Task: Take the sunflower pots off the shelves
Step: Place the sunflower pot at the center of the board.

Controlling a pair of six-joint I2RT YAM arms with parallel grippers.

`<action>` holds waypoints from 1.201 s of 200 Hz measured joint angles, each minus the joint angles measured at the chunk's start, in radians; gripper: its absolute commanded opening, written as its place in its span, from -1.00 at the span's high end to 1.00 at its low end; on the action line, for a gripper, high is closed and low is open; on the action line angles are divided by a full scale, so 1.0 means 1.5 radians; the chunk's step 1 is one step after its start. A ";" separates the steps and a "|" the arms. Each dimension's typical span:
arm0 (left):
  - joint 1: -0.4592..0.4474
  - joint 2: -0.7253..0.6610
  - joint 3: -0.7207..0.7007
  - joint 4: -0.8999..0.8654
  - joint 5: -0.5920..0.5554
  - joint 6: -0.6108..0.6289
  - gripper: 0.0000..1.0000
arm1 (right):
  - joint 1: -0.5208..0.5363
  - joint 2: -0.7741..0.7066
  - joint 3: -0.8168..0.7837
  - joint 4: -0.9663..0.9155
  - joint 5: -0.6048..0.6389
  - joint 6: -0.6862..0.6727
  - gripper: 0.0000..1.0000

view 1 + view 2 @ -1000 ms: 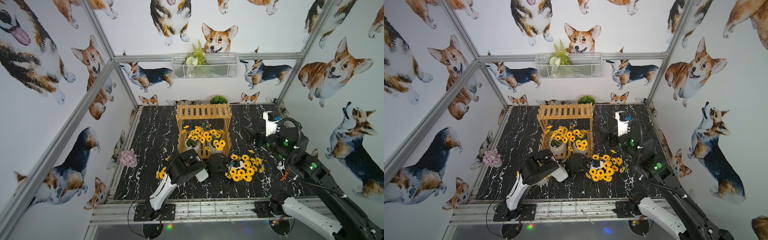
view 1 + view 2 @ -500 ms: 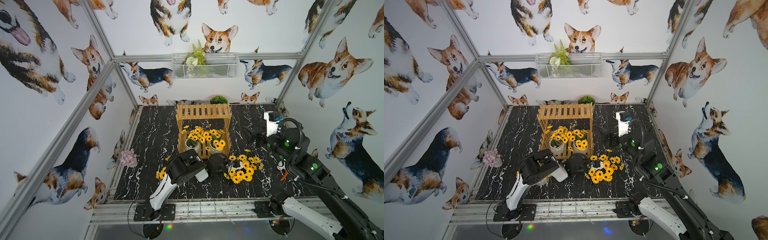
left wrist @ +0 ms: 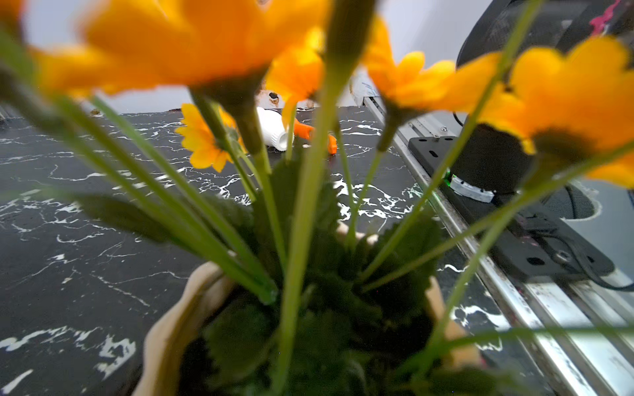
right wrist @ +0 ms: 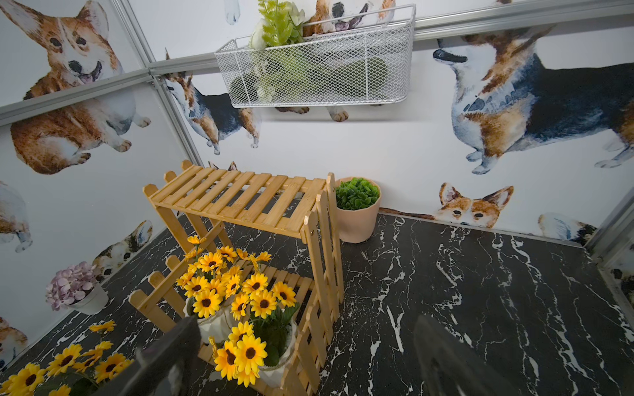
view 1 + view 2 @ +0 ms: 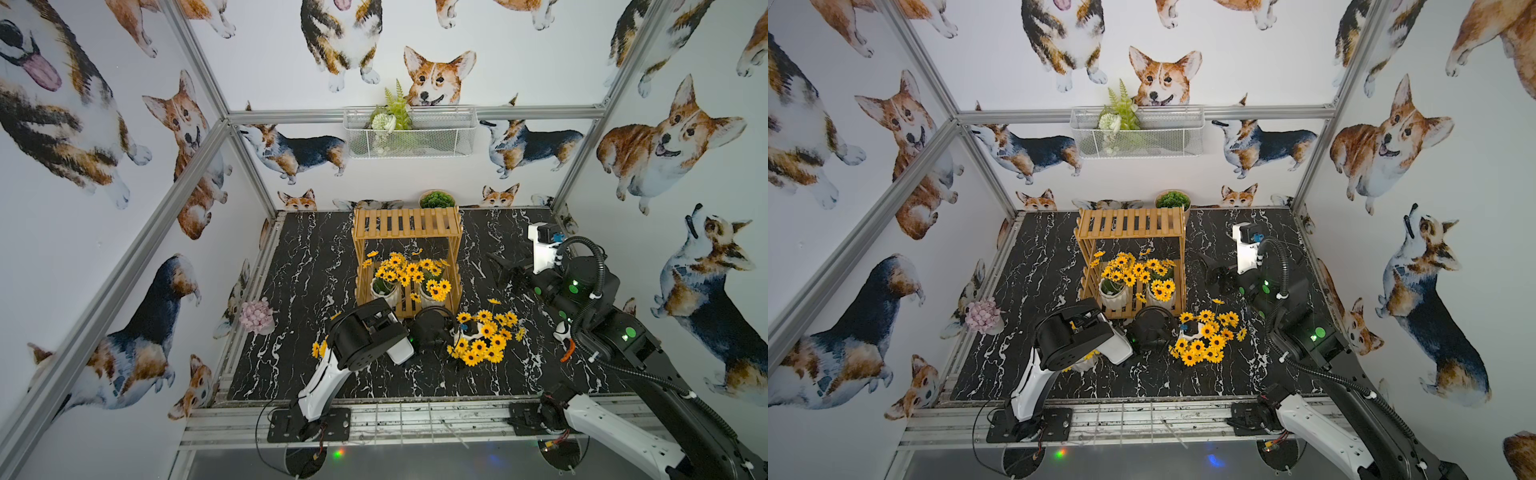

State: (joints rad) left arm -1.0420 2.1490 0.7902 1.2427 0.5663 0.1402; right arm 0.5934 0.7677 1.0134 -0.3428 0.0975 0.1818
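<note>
Beside the shelves [image 5: 407, 222], right gripper [image 4: 305, 319] gapes wide, empty; left gripper [image 5: 473, 334], amid sunflower pot [image 5: 492, 348] blooms, spread unclear.

two sunflower pots [image 5: 384, 291] on shelves [image 5: 407, 222], two on table [image 5: 299, 257] in front

White-and-black left arm [image 5: 328, 376] folded low, left black gripper [image 5: 451, 332], jaws hidden; right black gripper [image 4: 305, 324] aloft, jaws wide apart, empty.

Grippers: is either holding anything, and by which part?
Right gripper is open, holding nothing. Left gripper is buried in the blooms of a sunflower pot; its fingers are hidden, so a hold cannot be told.
</note>
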 measured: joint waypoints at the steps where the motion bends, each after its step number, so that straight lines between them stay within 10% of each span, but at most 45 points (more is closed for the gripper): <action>1: 0.001 -0.001 -0.001 0.000 0.000 0.001 -1.00 | 0.000 0.000 0.000 0.000 0.000 0.000 -0.99; 240: 0.036 -0.106 -0.092 0.043 -0.009 0.002 -1.00 | 0.000 0.005 0.006 -0.018 0.004 -0.012 -0.99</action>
State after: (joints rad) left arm -0.9878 1.9896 0.6525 1.3067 0.5522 0.1429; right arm 0.5934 0.7750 1.0225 -0.3702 0.1040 0.1631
